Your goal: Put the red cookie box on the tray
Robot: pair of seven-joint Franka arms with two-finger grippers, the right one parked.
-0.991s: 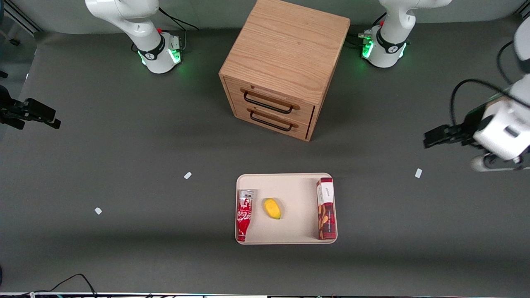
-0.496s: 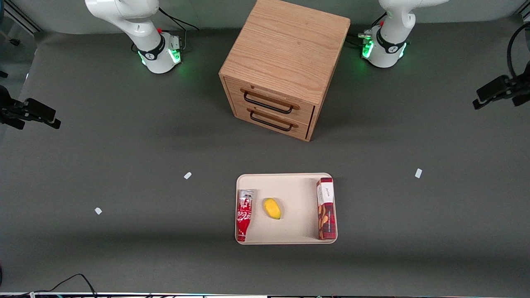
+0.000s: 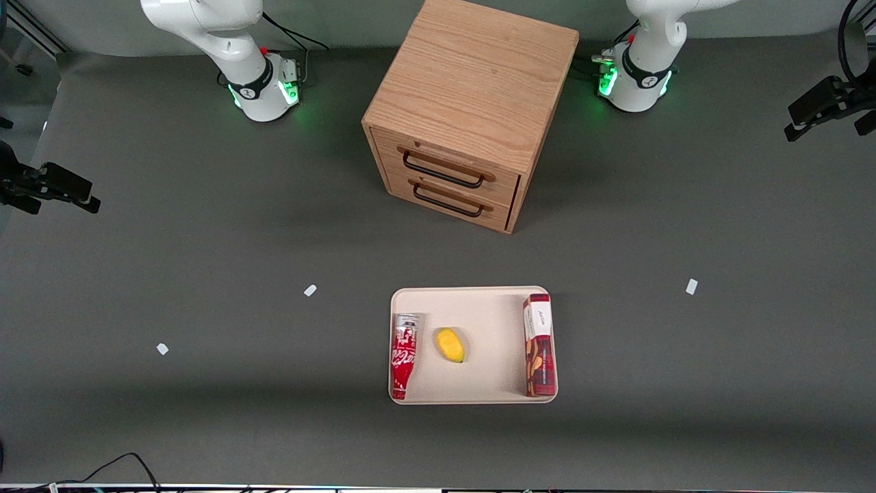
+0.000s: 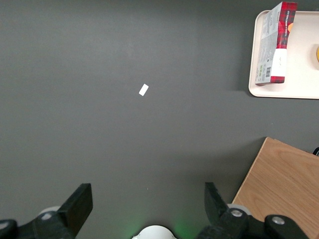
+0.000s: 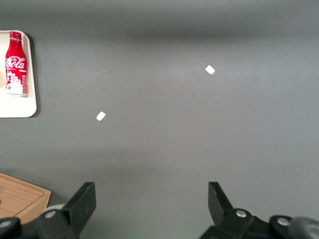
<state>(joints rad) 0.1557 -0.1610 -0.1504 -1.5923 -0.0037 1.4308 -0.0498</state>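
The red cookie box (image 3: 538, 345) lies unmoved in the tray (image 3: 479, 305), along the rim nearest the working arm. The gripper (image 3: 794, 124), jaws wide open and empty, has lifted slightly higher, apparently well clear of the tray.

White Coca-Cola script is showing on the red soda bottle (image 5: 15, 63); print on the red cookie box (image 3: 538, 344) is staying illegible.

Dark grey matte desk (image 3: 205, 239) under even light.
A light oak wooden two-drawer cabinet (image 3: 472, 109) stands on it.
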